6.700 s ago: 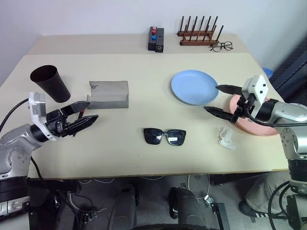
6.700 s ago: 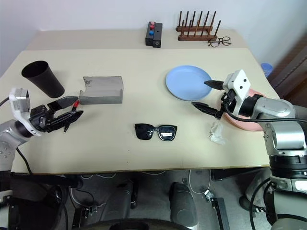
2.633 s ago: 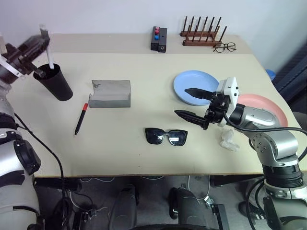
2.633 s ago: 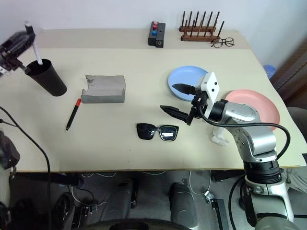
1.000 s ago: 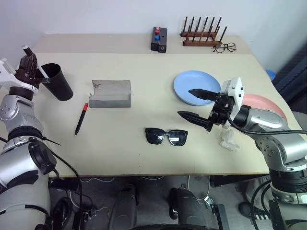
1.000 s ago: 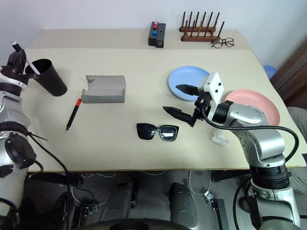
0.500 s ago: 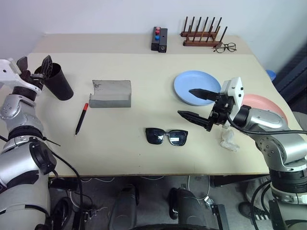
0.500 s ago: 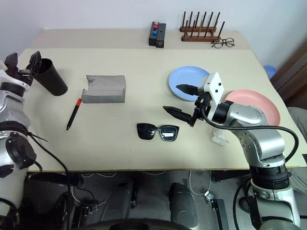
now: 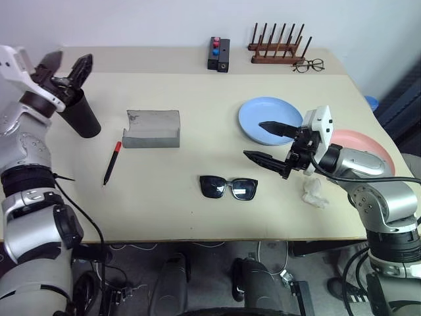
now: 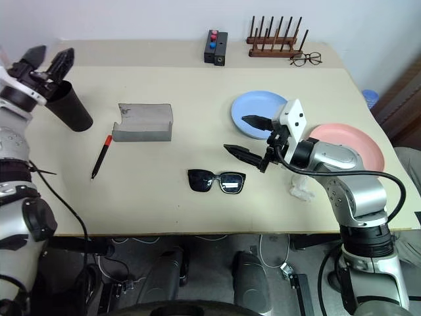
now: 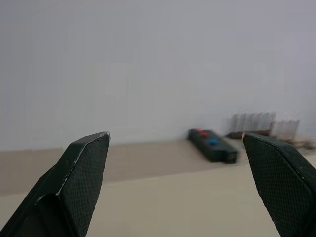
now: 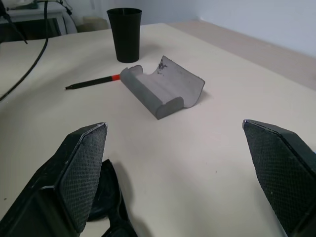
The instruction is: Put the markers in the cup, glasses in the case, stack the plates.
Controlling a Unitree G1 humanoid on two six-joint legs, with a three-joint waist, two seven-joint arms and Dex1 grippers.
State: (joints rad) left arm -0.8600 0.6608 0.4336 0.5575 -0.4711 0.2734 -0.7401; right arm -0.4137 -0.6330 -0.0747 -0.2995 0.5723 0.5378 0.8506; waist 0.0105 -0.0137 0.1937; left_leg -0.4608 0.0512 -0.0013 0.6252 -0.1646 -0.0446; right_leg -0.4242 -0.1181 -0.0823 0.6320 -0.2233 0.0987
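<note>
No writing or brand can be read on anything here.

The left gripper [image 9: 64,69] hangs above the rim of the cup [image 9: 80,115] with its fingers spread wide and nothing between them. The cup stands upright near the table's [image 9: 171,217] far left edge; the gripper covers part of its mouth, so its inside cannot be made out. A marker [image 9: 111,163] lies flat on the table, near the cup and just beside the front left corner of the case [image 9: 153,129], red end toward the case. The case sits open and grey, its inside empty in the right wrist view.

The right gripper [image 9: 271,141] hovers over the table with its fingers wide apart and empty, one finger over the near edge of the blue plate [image 9: 266,117]. The sunglasses [image 9: 228,187] lie in front of it, lenses down toward the near edge, apart from the case. The pink plate [image 9: 368,146] is partly hidden behind the right arm; the two plates lie side by side, not stacked.

A crumpled white tissue [image 9: 313,192] lies beside the pink plate. At the far edge stand a black box [image 9: 218,54] with red and blue buttons, a wooden peg rack [image 9: 277,47] and thin-rimmed spectacles [image 9: 307,64].
</note>
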